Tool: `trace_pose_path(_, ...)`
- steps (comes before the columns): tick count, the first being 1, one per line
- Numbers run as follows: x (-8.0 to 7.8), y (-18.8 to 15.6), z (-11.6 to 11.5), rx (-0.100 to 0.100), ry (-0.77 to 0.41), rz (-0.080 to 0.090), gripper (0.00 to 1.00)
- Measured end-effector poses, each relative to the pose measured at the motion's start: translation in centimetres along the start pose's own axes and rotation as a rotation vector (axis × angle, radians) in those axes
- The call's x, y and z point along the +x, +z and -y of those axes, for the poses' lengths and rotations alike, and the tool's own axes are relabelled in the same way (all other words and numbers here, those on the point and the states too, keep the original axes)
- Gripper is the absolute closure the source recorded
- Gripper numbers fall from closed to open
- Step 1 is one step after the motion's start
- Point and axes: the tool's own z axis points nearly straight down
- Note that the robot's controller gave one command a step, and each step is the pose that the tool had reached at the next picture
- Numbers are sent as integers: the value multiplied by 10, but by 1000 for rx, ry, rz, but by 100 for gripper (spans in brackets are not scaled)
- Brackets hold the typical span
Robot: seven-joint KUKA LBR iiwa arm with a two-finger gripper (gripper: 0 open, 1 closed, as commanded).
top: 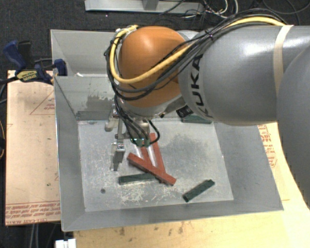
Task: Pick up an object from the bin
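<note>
My gripper hangs under the orange wrist cover, low over the left middle of the bin floor. Its fingers stand open; the left fingertip is down near the floor. The upper left end of a flat red stick lies between the fingers. A second red stick leans across the first, forming a V. Just in front lies a short dark green stick, touching the red one. I see nothing gripped.
Another dark green stick lies near the front right of the bin. A further dark green piece shows at the back, under the arm. The arm covers the bin's back right part.
</note>
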Motion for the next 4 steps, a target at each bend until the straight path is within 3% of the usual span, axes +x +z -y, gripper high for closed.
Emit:
trace_pose_path(1, -2, -4, 1, -2, 4, 8, 0)
trace_pose_path(2, -7, 41, 27, -3, -60, 13, 0)
trace_pose_path(3, 3, 110, 35, -1, -149, 11, 0)
trace_pose_path(4, -28, 152, 103, -8, -18, 33, 100)
